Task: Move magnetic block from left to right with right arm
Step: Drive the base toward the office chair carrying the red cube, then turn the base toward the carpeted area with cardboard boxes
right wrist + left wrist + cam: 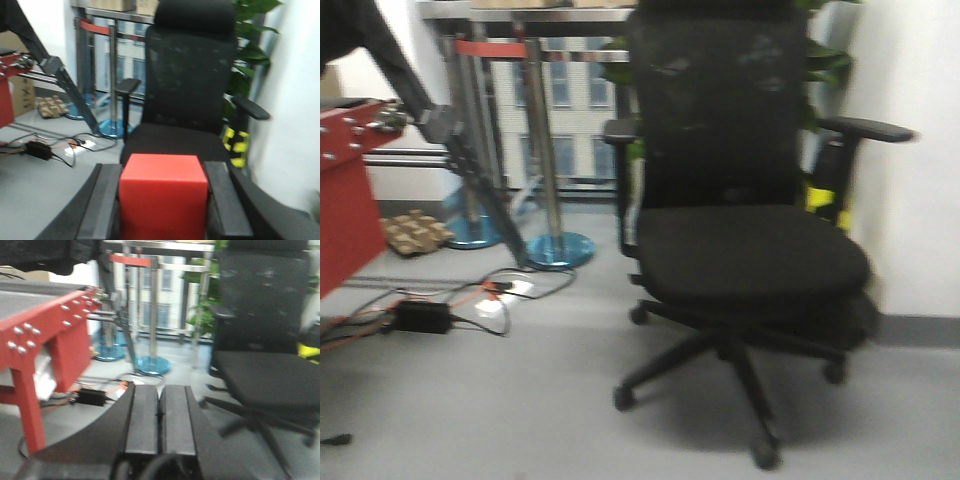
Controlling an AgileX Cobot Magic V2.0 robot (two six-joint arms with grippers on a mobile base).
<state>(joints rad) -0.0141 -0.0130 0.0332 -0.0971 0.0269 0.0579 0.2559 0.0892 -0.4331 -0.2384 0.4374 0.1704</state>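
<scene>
In the front view, neither gripper nor the red block appears. A black office chair (740,250) fills the middle and right of the frame. A red table (345,200) cuts in at the left edge, with 2 steel posts (545,150) behind it. A power adapter (423,317) lies among cables on the floor at lower left.

In the left wrist view, the left gripper (160,390) sits at the bottom centre. Its 2 fingers are pressed together with nothing between them, so it takes no part in the job.

In the right wrist view, the red block (162,200) sits at the bottom centre, clamped in the right gripper (162,165). The jaws are spread just to the block's width, with 1 finger against each side face. No surface shows under the block; only floor and the chair lie beyond it.

Judging from this, the pick-up is done and the block is being carried. Setting it down on the right and letting go remain. How far across it has travelled cannot be told.
</scene>
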